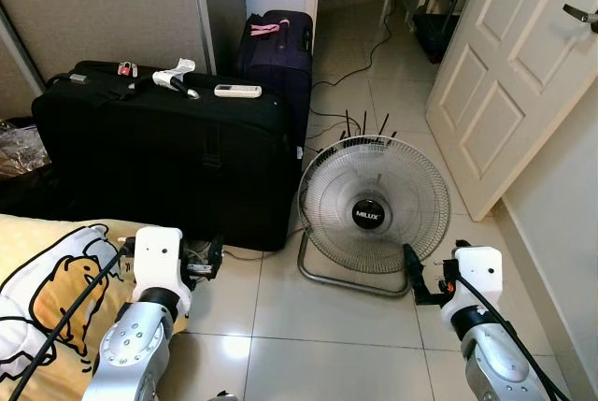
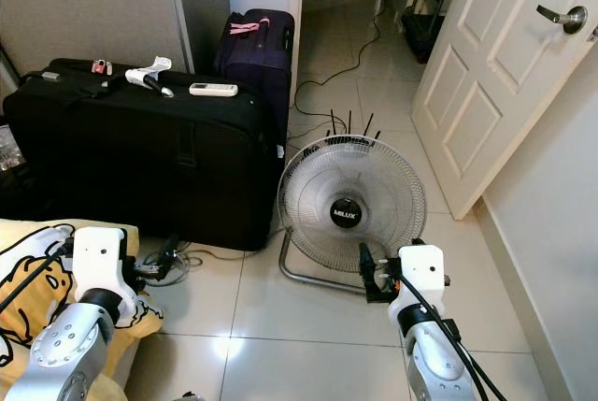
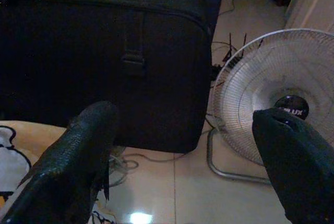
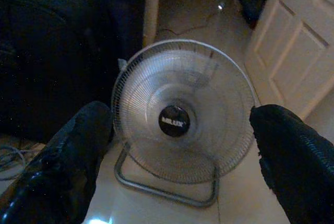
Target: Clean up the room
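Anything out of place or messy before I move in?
Yes: loose items lie on the big black suitcase, a white remote and crumpled paper. Tangled cords lie on the floor at its base. The fan sits upright.

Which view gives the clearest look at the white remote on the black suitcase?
The left eye view: the white remote lies whole and well lit on the black suitcase. The right eye view shows it similarly. Both wrist views catch it dim, at the frame's edge.
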Robot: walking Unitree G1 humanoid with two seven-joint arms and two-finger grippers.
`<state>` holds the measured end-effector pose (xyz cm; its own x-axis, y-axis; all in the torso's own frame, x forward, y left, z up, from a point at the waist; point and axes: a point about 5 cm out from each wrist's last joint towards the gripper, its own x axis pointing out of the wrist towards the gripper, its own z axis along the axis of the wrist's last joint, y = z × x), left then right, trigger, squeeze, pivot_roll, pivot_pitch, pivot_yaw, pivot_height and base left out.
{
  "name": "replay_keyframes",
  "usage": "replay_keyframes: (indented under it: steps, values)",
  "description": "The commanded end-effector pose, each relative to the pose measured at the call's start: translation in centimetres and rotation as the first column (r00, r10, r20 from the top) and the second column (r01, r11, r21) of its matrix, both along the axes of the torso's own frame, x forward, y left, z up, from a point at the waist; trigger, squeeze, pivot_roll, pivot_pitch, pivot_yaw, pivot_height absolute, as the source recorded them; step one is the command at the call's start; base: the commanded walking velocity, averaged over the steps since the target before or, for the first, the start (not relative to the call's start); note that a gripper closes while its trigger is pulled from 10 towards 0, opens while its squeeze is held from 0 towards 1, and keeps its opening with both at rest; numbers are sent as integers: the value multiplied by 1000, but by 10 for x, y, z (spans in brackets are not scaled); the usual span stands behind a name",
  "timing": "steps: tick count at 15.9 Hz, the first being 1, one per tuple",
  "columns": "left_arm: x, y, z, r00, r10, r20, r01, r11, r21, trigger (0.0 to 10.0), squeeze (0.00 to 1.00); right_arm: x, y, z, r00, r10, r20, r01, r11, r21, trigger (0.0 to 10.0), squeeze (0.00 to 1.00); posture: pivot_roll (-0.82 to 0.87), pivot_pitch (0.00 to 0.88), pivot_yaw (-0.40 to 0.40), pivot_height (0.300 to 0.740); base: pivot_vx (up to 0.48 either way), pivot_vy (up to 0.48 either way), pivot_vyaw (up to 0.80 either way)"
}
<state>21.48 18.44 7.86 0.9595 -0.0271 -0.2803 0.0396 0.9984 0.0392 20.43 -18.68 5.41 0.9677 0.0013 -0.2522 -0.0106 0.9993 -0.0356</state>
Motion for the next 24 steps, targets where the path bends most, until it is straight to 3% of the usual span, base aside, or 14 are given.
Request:
replay_keyframes:
  steps: [1, 4, 5, 6, 12, 15, 24]
  values:
    - [1, 0, 4, 1000, 10, 17, -10, 1000, 10, 10000, 0, 1, -5, 3, 999, -37, 1, 37, 999, 18, 10000, 0, 19, 0, -11, 740, 0, 0, 0]
    - [9, -3, 16, 995, 7, 102, -11, 999, 36, 10000, 0, 5, 1, 5, 1000, 9, 6, -9, 1000, -27, 10000, 0, 20, 0, -11, 740, 0, 0, 267]
    - [11, -2, 18, 992, 1, 127, -12, 996, 85, 10000, 0, 6, 3, 6, 1000, 26, 9, -25, 999, -41, 10000, 0, 20, 0, -8, 740, 0, 0, 800]
    - [11, -2, 18, 993, -11, 119, 0, 995, 95, 10000, 0, 7, 5, 5, 999, 42, 10, -41, 998, -49, 10000, 0, 19, 0, -7, 740, 0, 0, 800]
    - [8, 2, 22, 988, 4, 156, -12, 999, 52, 10000, 0, 11, 25, 4, 984, 177, -1, -177, 983, -56, 10000, 0, 37, 0, -18, 740, 0, 0, 800]
    - [10, 5, 23, 988, -3, 151, -15, 993, 114, 10000, 0, 17, 20, 5, 990, 143, 3, -143, 989, -42, 10000, 0, 36, 0, -13, 740, 0, 0, 800]
    - [19, 1, 27, 989, -32, 144, 13, 991, 131, 10000, 0, 22, 17, 4, 997, 76, 6, -76, 997, -11, 10000, 0, 36, 0, 12, 740, 0, 130, 800]
